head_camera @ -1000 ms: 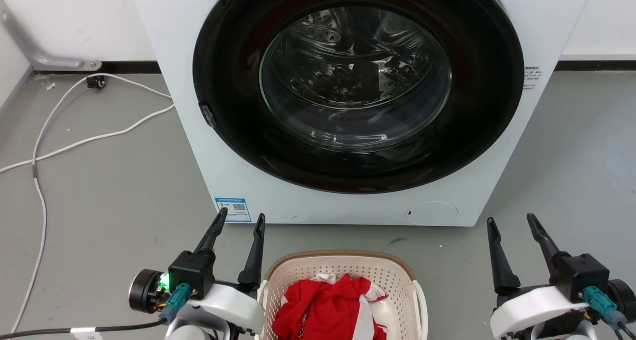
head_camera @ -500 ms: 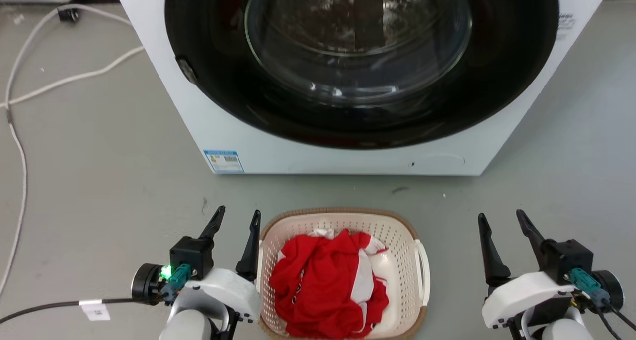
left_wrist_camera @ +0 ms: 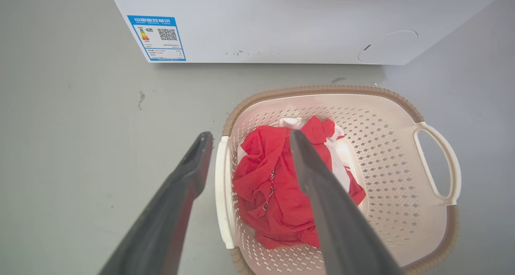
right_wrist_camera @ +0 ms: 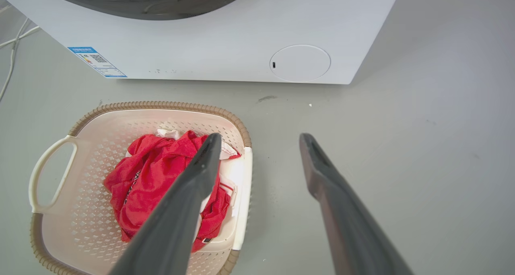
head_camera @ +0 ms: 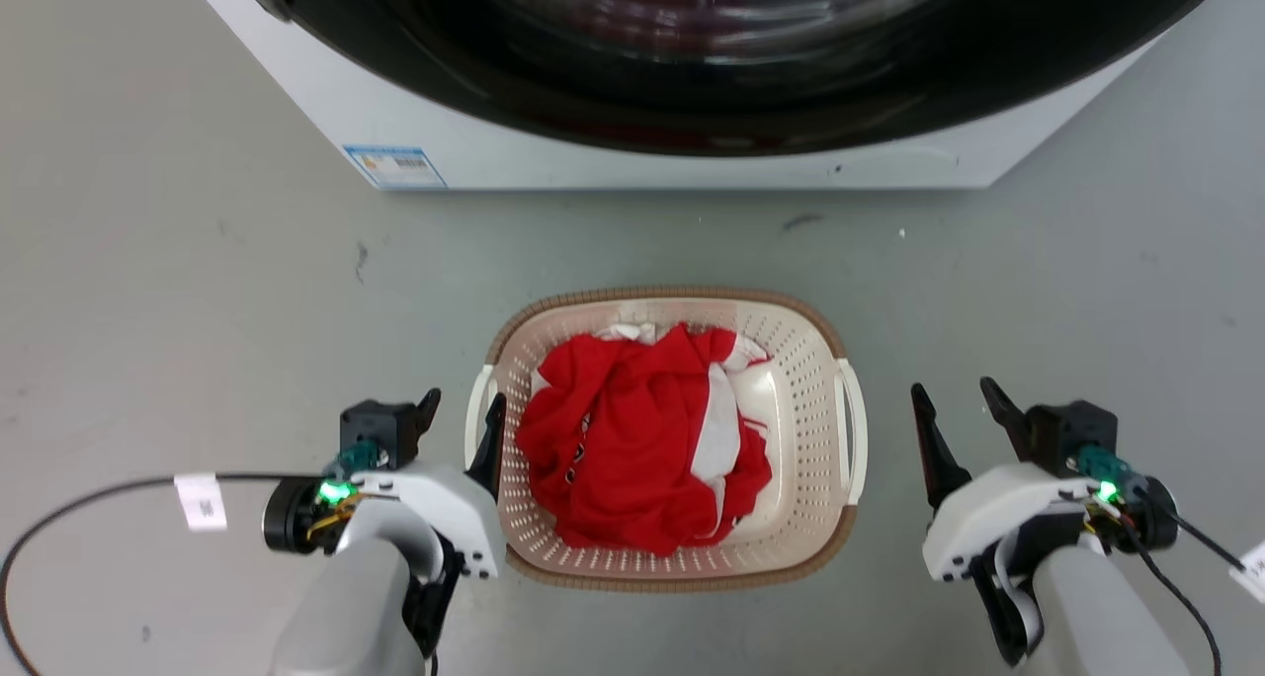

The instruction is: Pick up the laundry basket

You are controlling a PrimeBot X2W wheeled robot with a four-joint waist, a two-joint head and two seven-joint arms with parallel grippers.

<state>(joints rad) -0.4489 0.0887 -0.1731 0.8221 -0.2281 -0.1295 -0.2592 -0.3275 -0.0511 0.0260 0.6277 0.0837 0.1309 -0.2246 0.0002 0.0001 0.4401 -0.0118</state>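
1 laundry basket (head_camera: 802, 384) between left fingers (head_camera: 490, 441), right fingers (head_camera: 930, 451)

Parted fingers (right_wrist_camera: 181, 210) beside laundry basket (right_wrist_camera: 161, 105)

A cream plastic laundry basket (head_camera: 802, 360), its perforated walls smooth and faintly glossy under a brown woven-look rim (head_camera: 672, 292), holds crumpled red and white cloth (head_camera: 632, 439). Beyond, the washing machine (head_camera: 514, 162) shows smooth white panelling and a glossy black door (head_camera: 692, 103) above a matt grey floor (head_camera: 198, 291).
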